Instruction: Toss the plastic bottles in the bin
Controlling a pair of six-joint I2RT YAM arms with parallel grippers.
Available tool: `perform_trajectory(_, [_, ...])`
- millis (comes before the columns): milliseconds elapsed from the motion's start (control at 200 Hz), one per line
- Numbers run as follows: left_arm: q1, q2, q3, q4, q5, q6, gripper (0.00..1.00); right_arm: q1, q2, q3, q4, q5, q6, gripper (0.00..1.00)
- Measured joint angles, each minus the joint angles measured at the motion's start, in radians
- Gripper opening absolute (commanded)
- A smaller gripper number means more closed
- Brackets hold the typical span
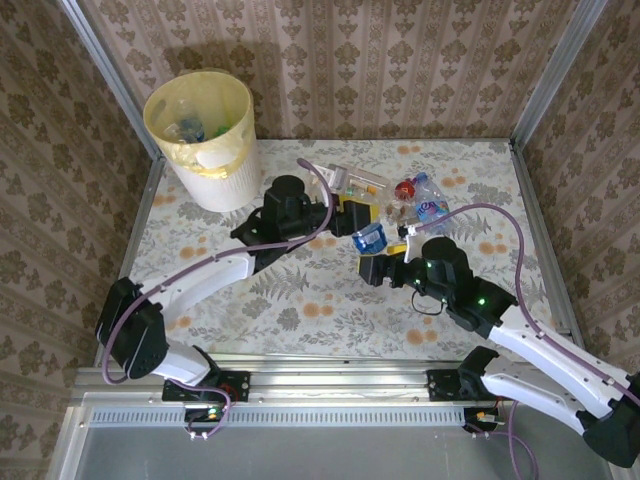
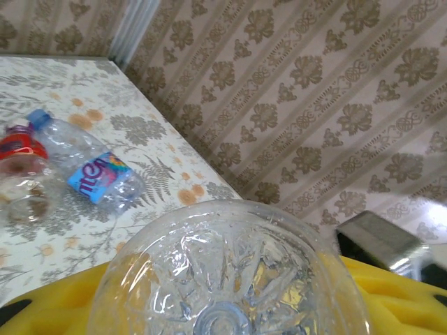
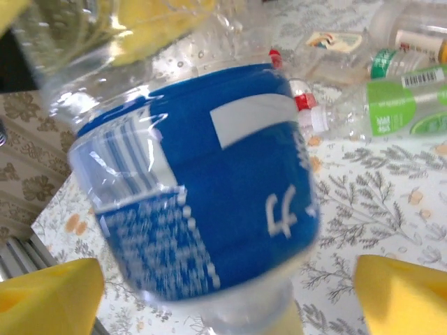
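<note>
Bottle with a blue label (image 1: 370,238) sits between the two end effectors in the overhead view, with the left end effector (image 1: 362,222) against its far-left side and the right end effector (image 1: 386,258) just to its near-right. That view does not settle either grip, but the wrist cameras do. The left wrist view shows the bottle's clear ribbed base (image 2: 227,276) seated between the yellow pads (image 2: 398,300) of the left end effector (image 2: 223,310), which is closed on it. The right wrist view shows the blue label (image 3: 209,181) close in front of the lens, while the yellow pads (image 3: 401,293) of the right end effector (image 3: 223,300) stand wide to either side and apart from the bottle, so it grips nothing. The bin (image 1: 215,185) appears from above, well off to the far left of the left end effector, with bottles already inside (image 1: 190,128). Loose bottles (image 1: 415,195) lie on the counter (image 1: 300,310) just beyond both end effectors. The left wrist view picks out two of them, one with a blue and pink label (image 2: 98,176) and one with a red label (image 2: 21,148). The right wrist view adds a green-labelled bottle (image 3: 405,105) and red caps (image 3: 302,101).
</note>
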Motion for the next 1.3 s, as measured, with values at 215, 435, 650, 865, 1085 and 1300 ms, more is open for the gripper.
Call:
perform_trajectory(215, [0.066,-0.132,-0.041,-0.083,-0.061,0.034,0.26,0.000,-0.056,-0.001,-0.005,0.000,-0.025,1.00])
perform_trajectory(435, [0.179,-0.311,-0.057,-0.195,-0.143,0.087,0.26,0.000,-0.087,-0.035,-0.009,0.003,-0.027,1.00])
perform_trajectory(650, [0.249,-0.472,-0.056,-0.306,-0.222,0.151,0.26,0.000,-0.094,-0.047,-0.034,0.004,-0.027,1.00])
perform_trajectory(865, [0.306,-0.556,-0.023,-0.412,-0.293,0.222,0.26,0.000,-0.082,-0.047,-0.034,0.004,-0.032,1.00])
perform_trajectory(1085, [0.353,-0.581,0.069,-0.447,-0.341,0.306,0.27,0.000,0.019,-0.006,-0.066,0.008,-0.074,1.00])
perform_trajectory(1300, [0.368,-0.523,0.231,-0.426,-0.420,0.446,0.25,-0.008,0.132,0.124,-0.105,0.008,-0.129,1.00])
